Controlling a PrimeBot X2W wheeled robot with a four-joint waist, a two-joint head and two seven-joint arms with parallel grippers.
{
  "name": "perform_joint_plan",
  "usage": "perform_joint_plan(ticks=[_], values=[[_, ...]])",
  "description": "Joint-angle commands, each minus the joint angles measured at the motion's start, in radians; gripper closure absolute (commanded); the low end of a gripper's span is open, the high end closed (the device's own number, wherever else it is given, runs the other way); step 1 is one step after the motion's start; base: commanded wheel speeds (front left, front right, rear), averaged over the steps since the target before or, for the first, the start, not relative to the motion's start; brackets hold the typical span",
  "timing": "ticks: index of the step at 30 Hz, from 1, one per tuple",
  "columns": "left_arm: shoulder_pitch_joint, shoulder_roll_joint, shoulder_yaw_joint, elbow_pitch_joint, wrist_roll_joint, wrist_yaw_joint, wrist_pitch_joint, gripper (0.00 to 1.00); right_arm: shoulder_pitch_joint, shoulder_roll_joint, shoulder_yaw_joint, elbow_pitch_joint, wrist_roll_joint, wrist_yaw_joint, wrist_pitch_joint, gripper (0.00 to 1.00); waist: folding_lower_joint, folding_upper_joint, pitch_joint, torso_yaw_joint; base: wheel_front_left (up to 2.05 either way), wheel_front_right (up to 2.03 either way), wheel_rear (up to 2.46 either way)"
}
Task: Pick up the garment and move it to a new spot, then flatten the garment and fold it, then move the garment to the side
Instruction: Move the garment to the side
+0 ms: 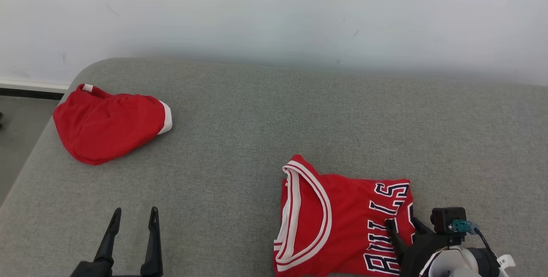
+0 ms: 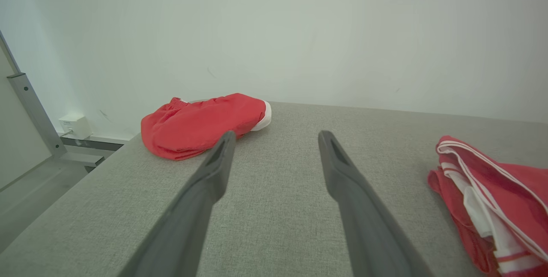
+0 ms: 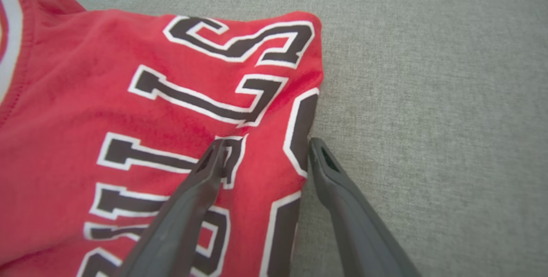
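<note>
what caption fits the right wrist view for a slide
Open right tool straddling the side edge of a red Bulls jersey lying on a grey fabric surface.

smooth cloth jersey (image 1: 342, 221), matt woven table covering

jersey (image 1: 342, 221) being shown in red, white striped trim, black letters being outlined in white | shorts (image 1: 107, 125) being shown in red too, white band | surface (image 1: 239, 140) being seen as grey weave | wall (image 1: 274, 11) being seen as off-white

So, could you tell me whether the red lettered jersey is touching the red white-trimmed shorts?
Apart. The head view shows bare grey fabric surface between the jersey and the shorts.
</note>
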Motion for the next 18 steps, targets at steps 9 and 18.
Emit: perform_joint_plan(ticks=[9,18], values=[[-0.027,-0.007,0.001,0.001,-0.005,-0.001,-0.003,0.0,-0.027,0.025,0.036,0.077,0.058,-0.002,0.035,1.0,0.0,0.0,0.02,-0.005,0.0,0.0,0.0],[-0.063,-0.011,-0.015,-0.012,-0.02,0.0,-0.003,0.0,-0.177,-0.066,0.082,0.029,0.083,-0.003,0.02,1.0,0.0,0.0,0.095,-0.024,0.0,0.0,0.0]])
